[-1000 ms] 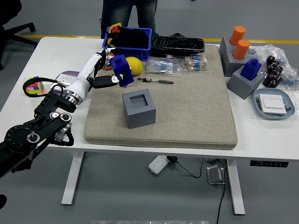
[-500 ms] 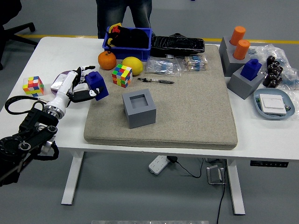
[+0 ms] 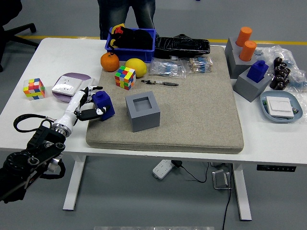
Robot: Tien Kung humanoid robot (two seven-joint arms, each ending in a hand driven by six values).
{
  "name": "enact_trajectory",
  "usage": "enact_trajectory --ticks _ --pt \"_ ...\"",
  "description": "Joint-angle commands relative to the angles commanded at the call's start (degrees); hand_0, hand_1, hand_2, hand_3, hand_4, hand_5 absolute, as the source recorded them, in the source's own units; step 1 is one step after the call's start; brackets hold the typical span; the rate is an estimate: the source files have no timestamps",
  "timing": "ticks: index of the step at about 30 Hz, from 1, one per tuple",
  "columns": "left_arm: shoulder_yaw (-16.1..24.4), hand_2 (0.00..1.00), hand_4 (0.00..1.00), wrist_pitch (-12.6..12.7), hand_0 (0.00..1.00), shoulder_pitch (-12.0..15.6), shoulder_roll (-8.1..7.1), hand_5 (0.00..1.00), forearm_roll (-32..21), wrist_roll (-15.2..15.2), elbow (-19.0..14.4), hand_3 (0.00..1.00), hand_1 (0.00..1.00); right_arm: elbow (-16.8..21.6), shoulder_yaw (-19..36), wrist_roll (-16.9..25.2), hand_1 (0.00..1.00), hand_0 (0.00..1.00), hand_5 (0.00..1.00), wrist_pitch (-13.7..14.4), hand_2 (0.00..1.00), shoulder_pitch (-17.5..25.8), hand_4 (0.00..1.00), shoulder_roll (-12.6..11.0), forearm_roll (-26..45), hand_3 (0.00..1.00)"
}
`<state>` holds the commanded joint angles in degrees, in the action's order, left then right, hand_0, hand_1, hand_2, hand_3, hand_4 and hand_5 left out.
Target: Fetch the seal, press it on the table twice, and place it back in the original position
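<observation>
My left hand (image 3: 91, 106) is shut on a blue seal (image 3: 104, 105), held tilted with its base low over the left edge of the beige mat (image 3: 192, 110). I cannot tell whether the base touches the mat. Just to the right stands a grey block holder (image 3: 142, 112) with an empty square socket on top. The left arm comes in from the lower left corner. My right arm is out of view.
A second blue seal (image 3: 259, 70) sits in a grey holder at the right, beside orange cylinders (image 3: 246, 43). Rubik's cubes (image 3: 124, 77), an orange (image 3: 110, 61), a lemon (image 3: 135, 67), a blue bin (image 3: 132, 39) and a pen (image 3: 159, 83) lie behind. A person stands at the far side.
My left hand has carried the blue seal down and toward the near left, from above the cube and fruit to low over the mat's left edge. The arm has drawn back.
</observation>
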<state>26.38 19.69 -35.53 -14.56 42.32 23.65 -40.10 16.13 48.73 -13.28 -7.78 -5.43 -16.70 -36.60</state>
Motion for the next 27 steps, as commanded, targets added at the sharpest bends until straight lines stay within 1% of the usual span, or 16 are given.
enact_trajectory --ticks 1,3,9,27 --pt "0.0 0.347 0.590 0.0 0.689 0.0 0.04 0.002 0.0 0.0 0.0 0.782 0.374 0.0 0.0 0.0 0.771 0.855 0.566 0.0 0.717 0.0 0.791 0.0 0.0 0.740" --pt "-0.4 0.347 0.590 0.4 0.689 0.6 0.71 0.002 -0.5 0.6 0.0 0.782 0.374 0.0 -0.1 0.0 0.771 0.855 0.566 -0.1 0.717 0.0 0.791 0.0 0.1 0.740" --pt "-1.1 0.346 0.594 0.5 0.687 1.6 1.37 0.002 -0.8 0.8 0.3 0.779 0.377 0.1 -0.2 0.0 0.770 0.854 0.565 -0.1 0.717 0.0 0.791 0.1 0.1 0.740" --pt "-1.3 0.345 0.598 0.6 0.686 1.8 1.52 0.002 -0.9 0.8 0.3 0.774 0.379 0.0 -0.2 0.0 0.770 0.854 0.566 -0.1 0.717 0.0 0.790 0.1 0.1 0.740"
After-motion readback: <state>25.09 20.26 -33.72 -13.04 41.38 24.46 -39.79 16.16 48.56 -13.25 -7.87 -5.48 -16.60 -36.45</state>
